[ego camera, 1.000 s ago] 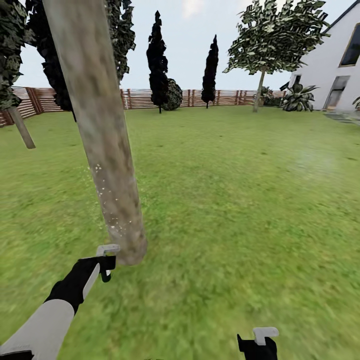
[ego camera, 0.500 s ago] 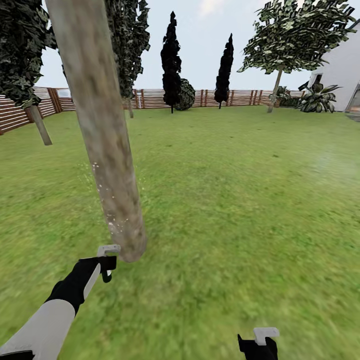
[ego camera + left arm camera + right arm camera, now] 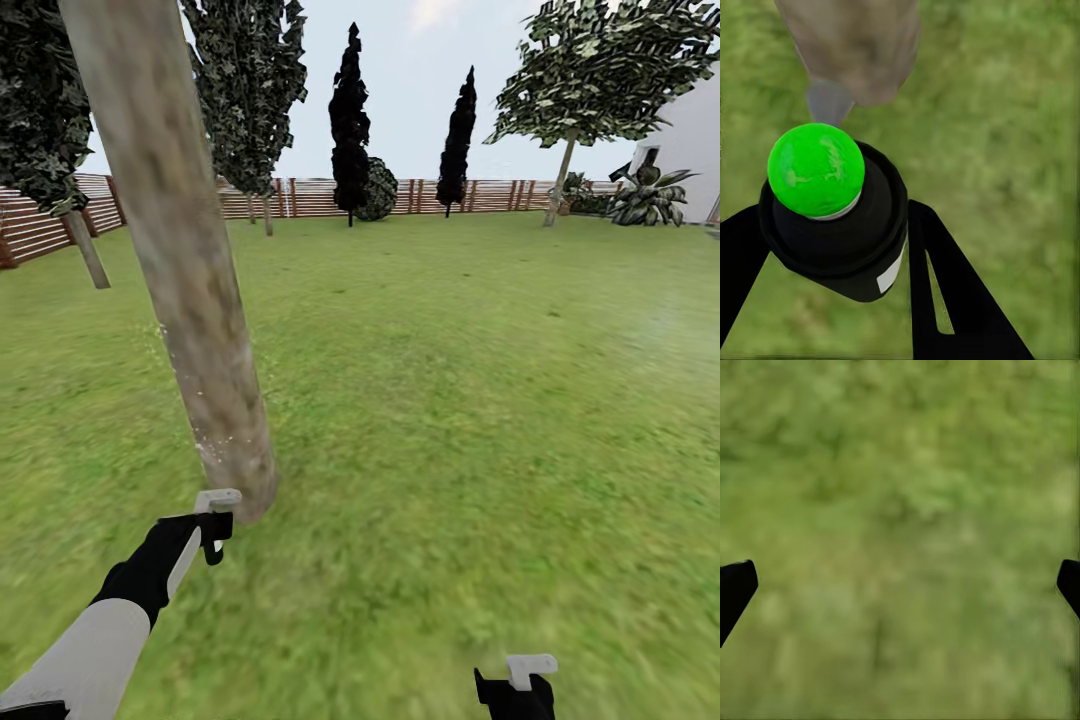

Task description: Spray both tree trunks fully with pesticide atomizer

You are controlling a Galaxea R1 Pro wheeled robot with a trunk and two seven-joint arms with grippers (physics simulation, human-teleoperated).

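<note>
Left gripper is clamped on the black atomizer with the green round cap, nozzle at the thick tan-grey trunk. White specks low down only, so plenty left. Right gripper wide open, empty.

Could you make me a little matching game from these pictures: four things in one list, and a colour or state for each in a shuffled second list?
Things:
1. atomizer cap
2. near tree trunk
3. right end effector
4. fence

Descriptions:
A. brown horizontal slats
B. bright green
C. open over grass, holding nothing
D. pale mottled bark with white specks low down

Pairs: 1-B, 2-D, 3-C, 4-A
</note>
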